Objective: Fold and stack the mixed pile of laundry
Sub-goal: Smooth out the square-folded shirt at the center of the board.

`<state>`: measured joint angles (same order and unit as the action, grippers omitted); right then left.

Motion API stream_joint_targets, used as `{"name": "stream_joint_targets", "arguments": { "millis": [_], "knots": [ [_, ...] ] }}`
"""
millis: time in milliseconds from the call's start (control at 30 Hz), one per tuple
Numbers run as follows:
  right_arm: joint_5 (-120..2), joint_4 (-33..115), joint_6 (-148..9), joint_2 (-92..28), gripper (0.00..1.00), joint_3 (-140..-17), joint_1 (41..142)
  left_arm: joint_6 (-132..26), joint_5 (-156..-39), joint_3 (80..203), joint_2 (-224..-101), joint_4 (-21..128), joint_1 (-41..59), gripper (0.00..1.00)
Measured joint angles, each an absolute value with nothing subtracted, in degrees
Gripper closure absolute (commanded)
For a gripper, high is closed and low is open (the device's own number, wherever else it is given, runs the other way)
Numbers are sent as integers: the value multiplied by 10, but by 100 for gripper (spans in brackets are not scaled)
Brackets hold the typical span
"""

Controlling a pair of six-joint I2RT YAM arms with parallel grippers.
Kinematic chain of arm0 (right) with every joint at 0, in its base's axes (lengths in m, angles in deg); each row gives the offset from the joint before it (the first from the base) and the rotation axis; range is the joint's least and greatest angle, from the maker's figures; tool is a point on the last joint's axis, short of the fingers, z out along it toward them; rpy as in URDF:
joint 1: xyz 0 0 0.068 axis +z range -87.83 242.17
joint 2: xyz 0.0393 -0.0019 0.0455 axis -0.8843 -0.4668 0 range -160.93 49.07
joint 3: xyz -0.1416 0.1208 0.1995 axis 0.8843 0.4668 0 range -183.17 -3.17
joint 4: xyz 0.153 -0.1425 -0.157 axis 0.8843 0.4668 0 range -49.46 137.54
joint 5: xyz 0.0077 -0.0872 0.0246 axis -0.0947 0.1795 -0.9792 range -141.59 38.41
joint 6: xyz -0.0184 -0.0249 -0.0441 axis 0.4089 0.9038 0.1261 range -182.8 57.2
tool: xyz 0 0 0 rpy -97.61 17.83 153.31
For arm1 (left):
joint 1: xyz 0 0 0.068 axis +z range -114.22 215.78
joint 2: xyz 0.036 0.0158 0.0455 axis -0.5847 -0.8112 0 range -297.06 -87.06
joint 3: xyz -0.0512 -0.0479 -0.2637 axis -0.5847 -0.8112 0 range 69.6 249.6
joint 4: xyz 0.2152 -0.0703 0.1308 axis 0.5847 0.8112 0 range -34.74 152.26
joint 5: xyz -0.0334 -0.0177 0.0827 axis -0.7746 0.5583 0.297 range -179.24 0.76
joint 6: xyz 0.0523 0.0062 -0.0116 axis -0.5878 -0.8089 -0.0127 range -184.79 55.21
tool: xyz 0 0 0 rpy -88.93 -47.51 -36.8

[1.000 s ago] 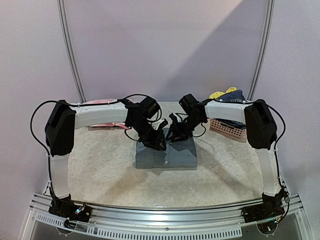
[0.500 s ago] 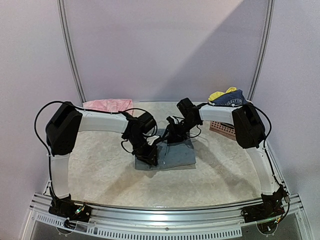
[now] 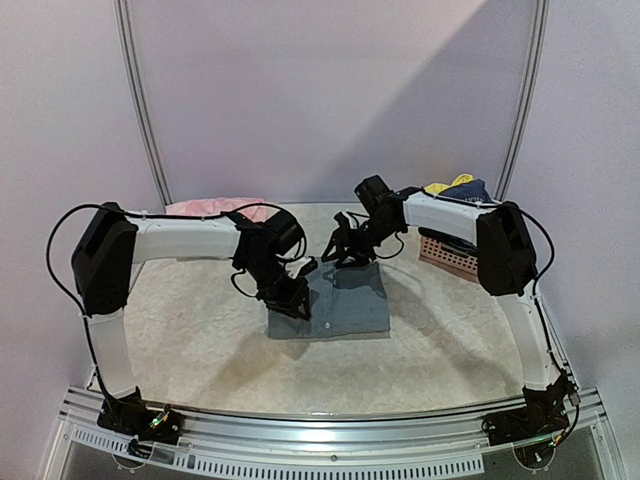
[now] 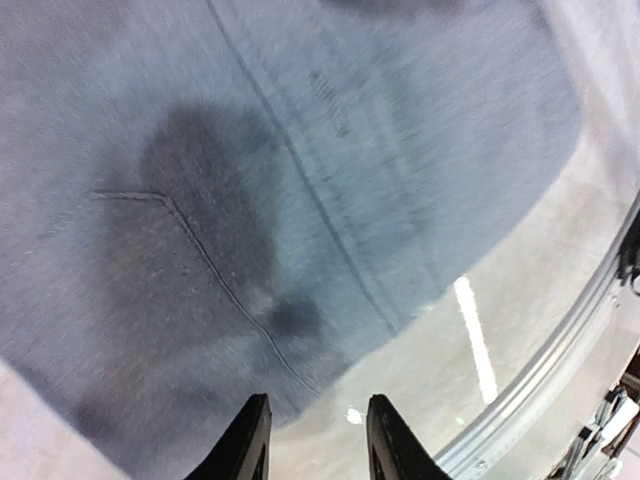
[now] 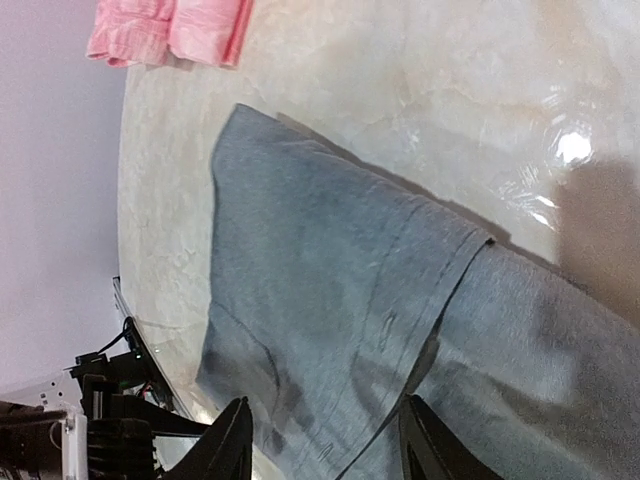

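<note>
Shirt: grey shirt point(image 3: 335, 300) folded flat on the counter point(image 3: 200, 335), left of the basket point(image 3: 450, 258); looks done.
Left tool point(image 4: 315, 445): fingers apart, empty, at the shirt's far-from-basket edge.
Right tool point(image 5: 325, 450): fingers apart, empty, above the shirt.
Remaining: navy top point(image 3: 468, 192) and yellow piece point(image 3: 443, 186) heaped in the basket, unfolded; no stack yet.

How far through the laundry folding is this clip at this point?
Done: a pink garment lies folded at rear left, and the grey shirt lies as a folded rectangle mid-table. In hand: nothing; left gripper and right gripper hang open over the shirt. Left: navy and yellow pieces heaped in the pink basket, plus stacking.
</note>
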<state>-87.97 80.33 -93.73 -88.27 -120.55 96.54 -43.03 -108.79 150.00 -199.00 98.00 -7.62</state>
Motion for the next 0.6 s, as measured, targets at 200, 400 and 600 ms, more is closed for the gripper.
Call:
{"name": "stream_joint_targets", "arguments": {
  "millis": [200, 400, 600],
  "knots": [
    [-853, 806, -927, -754, 49, -1121, 970, -408, -1073, 1523, -1947, 986, -74, 66],
    [-839, 776, -928, -659, 54, -1008, 990, -386, -1063, 1531, -1940, 987, -67, 65],
    [-834, 748, -948, -654, 59, -927, 1020, -367, -1066, 1535, -1950, 979, -66, 65]
  ]
}}
